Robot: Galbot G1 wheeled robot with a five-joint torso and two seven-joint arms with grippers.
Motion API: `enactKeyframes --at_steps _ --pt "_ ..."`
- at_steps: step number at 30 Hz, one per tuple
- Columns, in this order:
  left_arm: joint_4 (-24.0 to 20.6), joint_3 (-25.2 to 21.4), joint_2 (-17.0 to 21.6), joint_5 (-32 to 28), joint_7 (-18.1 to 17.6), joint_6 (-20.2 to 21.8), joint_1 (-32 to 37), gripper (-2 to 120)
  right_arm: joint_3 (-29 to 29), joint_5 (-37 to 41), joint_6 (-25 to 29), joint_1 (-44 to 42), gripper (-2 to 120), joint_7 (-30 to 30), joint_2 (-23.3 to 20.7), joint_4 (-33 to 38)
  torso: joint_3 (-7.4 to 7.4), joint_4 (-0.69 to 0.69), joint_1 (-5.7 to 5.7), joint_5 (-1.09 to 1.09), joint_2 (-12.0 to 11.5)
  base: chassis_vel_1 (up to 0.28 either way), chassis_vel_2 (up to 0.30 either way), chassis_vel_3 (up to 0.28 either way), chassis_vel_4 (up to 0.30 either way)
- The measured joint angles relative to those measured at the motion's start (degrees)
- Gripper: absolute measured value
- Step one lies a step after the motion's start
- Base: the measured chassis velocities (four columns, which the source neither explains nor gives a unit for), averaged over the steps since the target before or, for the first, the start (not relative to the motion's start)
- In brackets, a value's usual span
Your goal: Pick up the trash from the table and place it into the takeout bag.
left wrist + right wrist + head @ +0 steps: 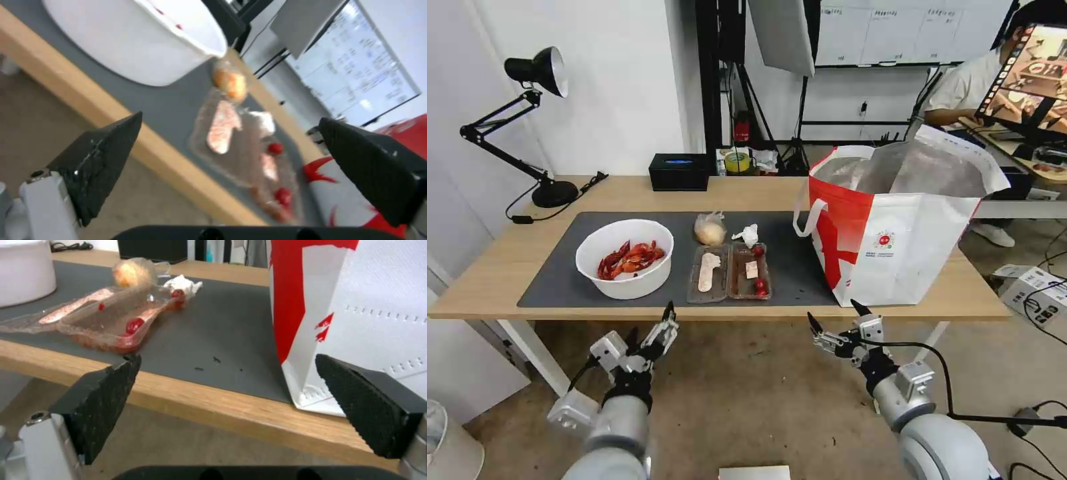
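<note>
On the dark grey mat (560, 283) of the wooden table (494, 267) stand a white bowl (627, 285) of red crayfish shells, a clear two-compartment tray (728, 270), a small clear bag with a beige lump (710, 230) and a crumpled tissue (748, 234). The red-and-white takeout bag (894, 247) stands open at the table's right end. My left gripper (650, 321) hangs open below the front edge, between bowl and tray. My right gripper (834, 313) is open below the edge near the bag's front corner. The left wrist view has the tray (240, 156) between open fingers (102, 160); the right wrist view has the tray (102, 323) and takeout bag (356, 306).
A black tissue box (679, 171) sits at the table's back edge and a black desk lamp (534, 120) at its back left corner. Light stands rise behind the table. Boxes (1034, 293) and cables lie on the floor at right.
</note>
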Motion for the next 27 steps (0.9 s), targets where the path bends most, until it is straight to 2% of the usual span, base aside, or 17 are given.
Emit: enactKeyframes --at_steps 10,20,27 --pt "3.69 5.4 -0.93 -2.95 0.07 -3.75 -4.27 100 -0.56 -0.12 0.45 0.01 100 0.3 0.21 -0.71 0.0 0.0 0.0 0.0 0.0 0.0 0.0 0.0 0.0" --pt "6.15 8.11 -1.65 -5.87 0.06 -4.2 -6.06 100 -0.58 -0.24 0.54 0.06 100 0.4 0.29 -1.24 0.0 0.0 0.0 0.0 0.0 0.0 0.0 0.0 0.0" --pt "7.63 10.02 -2.22 -5.26 0.06 -4.21 -7.0 100 -0.63 -0.32 0.54 0.07 100 0.56 0.3 -1.37 0.0 0.0 0.0 0.0 0.0 0.0 0.0 0.0 0.0"
